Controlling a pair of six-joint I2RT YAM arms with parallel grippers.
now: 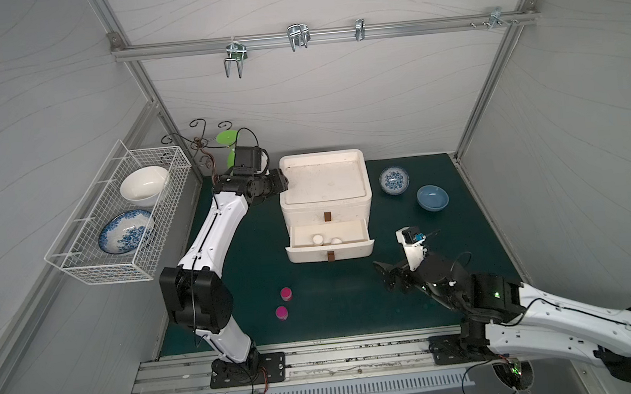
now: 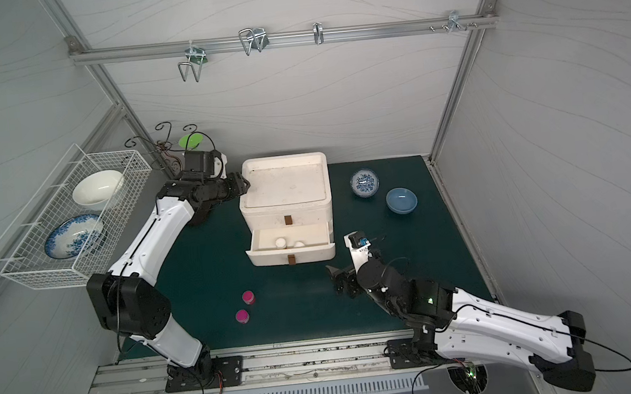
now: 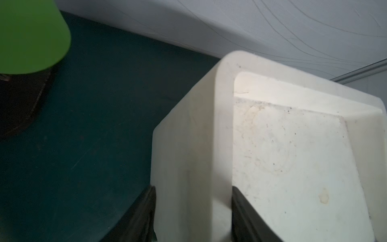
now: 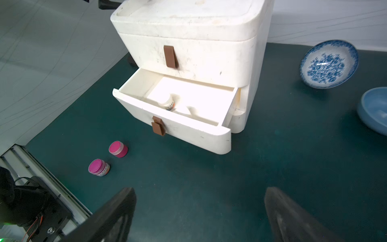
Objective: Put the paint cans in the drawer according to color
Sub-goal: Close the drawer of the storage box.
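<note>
Right claw [image 4: 200,189] open, magenta cans [image 4: 118,148] well apart, left claw [image 3: 193,188] clamping chest's top rim

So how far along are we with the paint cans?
Done: two white cans sit in the open drawer. In hand: no can; the left gripper clamps the chest by its top rim, and the right gripper hangs open over the mat. Left: two magenta cans stand on the mat in front. No orange cans show; the closed drawer may hold them.
</note>
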